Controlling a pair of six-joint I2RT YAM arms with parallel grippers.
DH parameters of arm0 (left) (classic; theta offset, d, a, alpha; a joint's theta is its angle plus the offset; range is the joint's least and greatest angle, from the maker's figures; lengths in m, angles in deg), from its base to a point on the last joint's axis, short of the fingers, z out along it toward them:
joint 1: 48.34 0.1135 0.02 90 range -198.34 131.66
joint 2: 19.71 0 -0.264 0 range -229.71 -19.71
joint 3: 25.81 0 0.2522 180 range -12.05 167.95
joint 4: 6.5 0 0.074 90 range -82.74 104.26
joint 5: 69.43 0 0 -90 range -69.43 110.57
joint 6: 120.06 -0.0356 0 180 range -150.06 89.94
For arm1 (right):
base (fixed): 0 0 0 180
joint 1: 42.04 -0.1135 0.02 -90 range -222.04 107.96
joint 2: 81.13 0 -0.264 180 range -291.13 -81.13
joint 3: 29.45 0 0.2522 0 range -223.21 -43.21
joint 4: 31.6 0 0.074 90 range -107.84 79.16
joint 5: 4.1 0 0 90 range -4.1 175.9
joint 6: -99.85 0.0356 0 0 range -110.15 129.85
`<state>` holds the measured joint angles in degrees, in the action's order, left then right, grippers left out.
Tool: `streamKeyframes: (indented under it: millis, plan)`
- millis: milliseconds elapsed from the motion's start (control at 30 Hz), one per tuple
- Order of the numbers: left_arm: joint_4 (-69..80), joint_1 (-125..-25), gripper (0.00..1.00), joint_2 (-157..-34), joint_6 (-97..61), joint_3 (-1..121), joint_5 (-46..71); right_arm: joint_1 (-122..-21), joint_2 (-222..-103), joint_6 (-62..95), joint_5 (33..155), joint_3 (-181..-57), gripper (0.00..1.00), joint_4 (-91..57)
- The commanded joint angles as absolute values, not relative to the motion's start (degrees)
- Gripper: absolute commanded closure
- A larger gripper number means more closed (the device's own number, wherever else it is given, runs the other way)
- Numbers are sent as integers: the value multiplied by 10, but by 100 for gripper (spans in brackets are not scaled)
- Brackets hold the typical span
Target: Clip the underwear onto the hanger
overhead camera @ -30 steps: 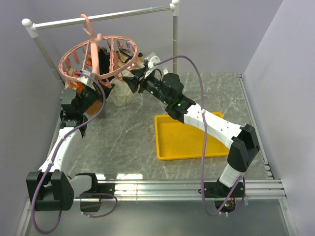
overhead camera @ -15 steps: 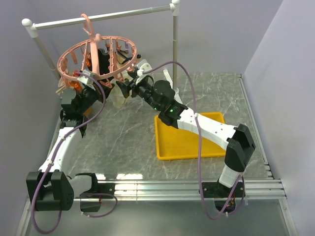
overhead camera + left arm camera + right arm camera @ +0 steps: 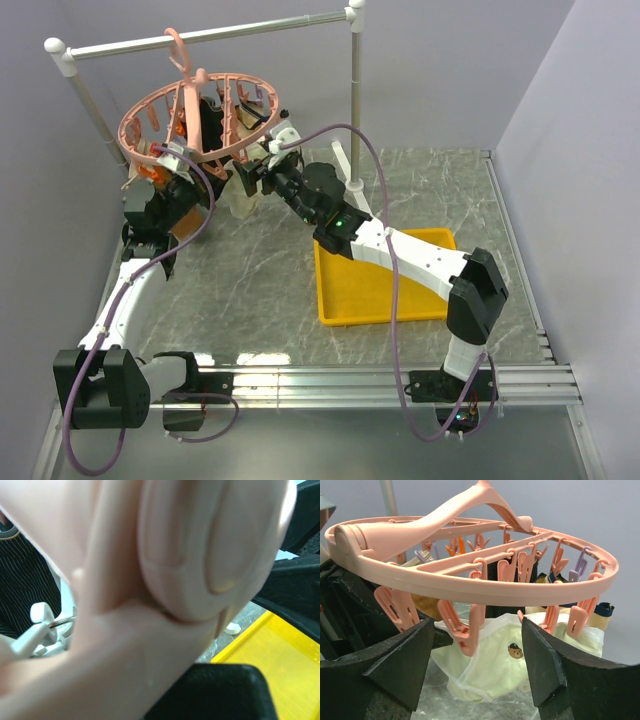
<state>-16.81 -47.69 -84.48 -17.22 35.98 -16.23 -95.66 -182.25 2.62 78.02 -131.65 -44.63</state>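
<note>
The salmon-pink round hanger (image 3: 189, 110) hangs tilted from the rail at the back left. My left gripper (image 3: 165, 158) is at its near-left rim and looks shut on the underwear's edge. Pink plastic (image 3: 150, 580) fills the left wrist view, above one black finger (image 3: 215, 692). The pale cream underwear (image 3: 243, 200), with a small bear print (image 3: 515, 651), hangs under the ring from pink clips (image 3: 467, 630). My right gripper (image 3: 478, 625) is open and empty just below the hanger's rim (image 3: 485, 592), one clip between its fingers and the underwear behind. It also shows in the top view (image 3: 250, 178).
The white-and-grey rail (image 3: 230, 33) and its right post (image 3: 355, 110) stand behind the hanger. A yellow tray (image 3: 350, 295) lies mid-table under the right arm. Black striped (image 3: 25, 580) and tan (image 3: 427, 605) garments also hang from the ring.
My right gripper has moved left and in under the hanger's rim, toward the underwear. The left arm has stayed at the hanger's rim.
</note>
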Motion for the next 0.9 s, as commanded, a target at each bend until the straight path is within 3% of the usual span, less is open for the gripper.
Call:
streamKeyframes:
  millis: [0,367,667,867]
  plan:
    - [-192,-479,99,-840,-174,381,-170,-967,-1831,14,752,-1348,23,-468]
    - [-195,-493,99,-835,-171,377,-169,-973,-1862,19,712,-1382,23,-470]
    - [-197,-493,99,-835,-170,372,-167,-973,-1860,17,702,-1374,42,-490]
    - [-195,-493,100,-835,-171,370,-167,-972,-1854,29,710,-1375,48,-490]
